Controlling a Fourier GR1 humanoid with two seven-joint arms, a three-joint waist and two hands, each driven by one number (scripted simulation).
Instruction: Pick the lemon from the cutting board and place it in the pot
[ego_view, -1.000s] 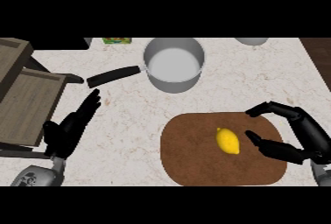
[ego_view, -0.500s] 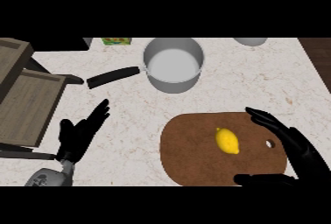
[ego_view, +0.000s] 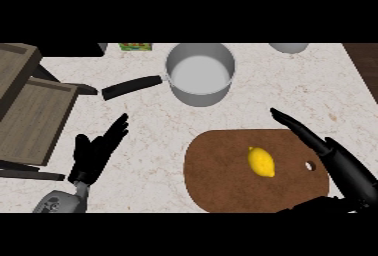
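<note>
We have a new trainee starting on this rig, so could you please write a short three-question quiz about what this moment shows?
1. True or false: the lemon already lies inside the pot.
2. Multiple choice: where is the right hand? A) gripping the pot's handle B) open over the right end of the cutting board, beside the lemon C) resting on the wooden crates
3. Fill in: the pot's black handle points toward the view's ____ side.

Key
1. False; it lies on the cutting board, untouched.
2. B
3. Left, toward the resting open left hand.
</note>
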